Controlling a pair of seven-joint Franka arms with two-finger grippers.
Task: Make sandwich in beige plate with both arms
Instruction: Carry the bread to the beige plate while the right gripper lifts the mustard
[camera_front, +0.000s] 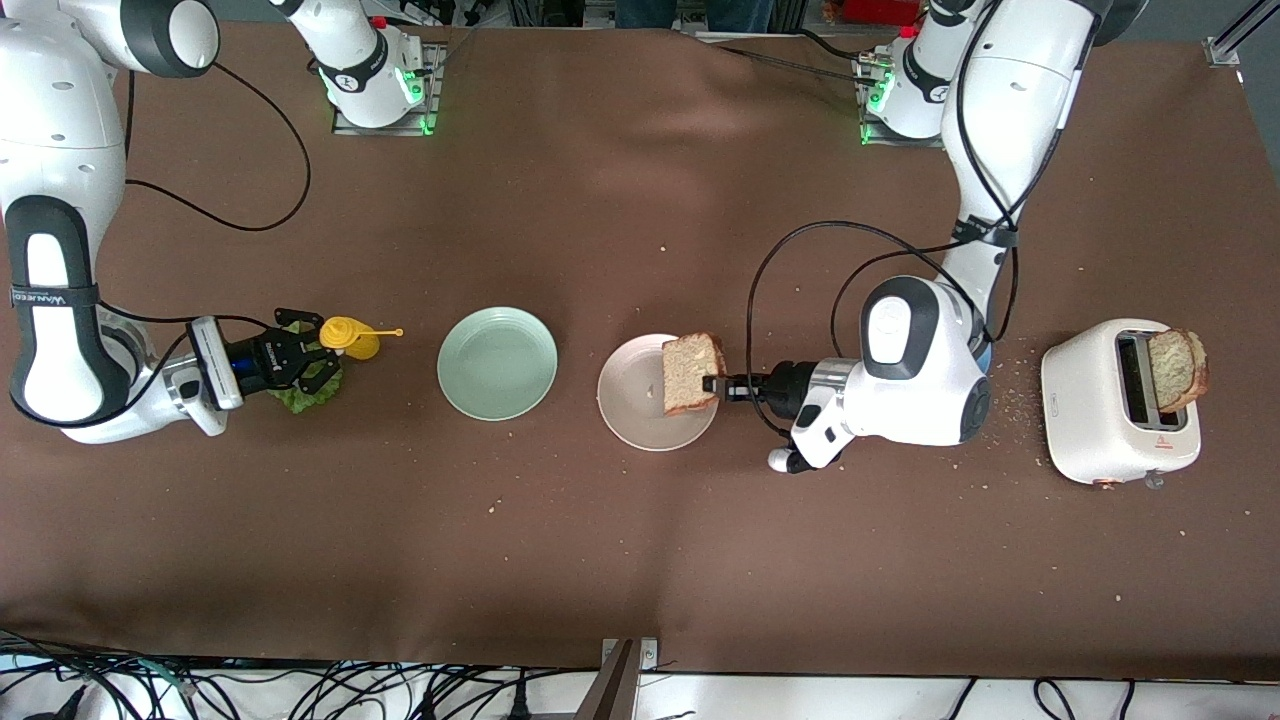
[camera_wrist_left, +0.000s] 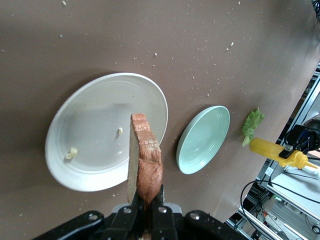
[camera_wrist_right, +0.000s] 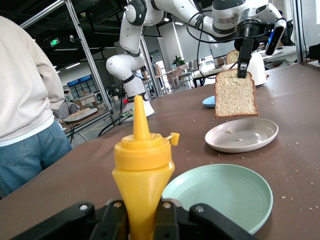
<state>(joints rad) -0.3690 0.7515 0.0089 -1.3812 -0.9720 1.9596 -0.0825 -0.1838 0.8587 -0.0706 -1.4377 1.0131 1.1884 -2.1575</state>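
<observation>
My left gripper (camera_front: 713, 384) is shut on the edge of a square slice of brown toast (camera_front: 692, 373) and holds it upright just over the round beige plate (camera_front: 630, 410). In the left wrist view the toast (camera_wrist_left: 145, 160) hangs edge-on from the gripper (camera_wrist_left: 147, 212) above the plate (camera_wrist_left: 90, 130), which holds only crumbs. A second toast slice (camera_front: 1177, 368) stands in the white toaster (camera_front: 1110, 430). A ruffled green lettuce leaf (camera_front: 298, 399) lies on the table under my right gripper (camera_front: 325, 362), which is shut on a yellow squeeze bottle (camera_wrist_right: 142, 160).
A mint-green plate (camera_front: 497, 362) sits between the yellow bottle (camera_front: 350, 338) and the beige plate. A blue plate (camera_wrist_right: 210, 101) shows in the right wrist view. Crumbs are scattered around the toaster. A person stands beside the table in the right wrist view.
</observation>
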